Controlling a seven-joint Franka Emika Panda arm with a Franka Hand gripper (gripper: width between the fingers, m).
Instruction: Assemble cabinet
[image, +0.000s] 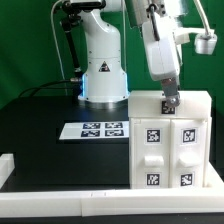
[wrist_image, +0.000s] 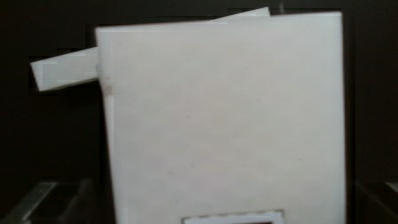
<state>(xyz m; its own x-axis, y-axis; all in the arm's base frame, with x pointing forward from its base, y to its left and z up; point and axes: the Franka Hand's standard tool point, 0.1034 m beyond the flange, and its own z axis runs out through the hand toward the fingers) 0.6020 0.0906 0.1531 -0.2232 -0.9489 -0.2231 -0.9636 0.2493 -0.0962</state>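
Okay, I'm watching the white, tagged cabinet (image: 170, 140) sitting upright by the black surface's (image: 40, 120) edge; claw (image: 169, 102) touching its top, grip unclear.

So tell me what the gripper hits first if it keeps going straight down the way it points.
Probably the top face of the large white plastic cabinet: the gripper points down right at it and looks nearly touching, though depth is unclear.
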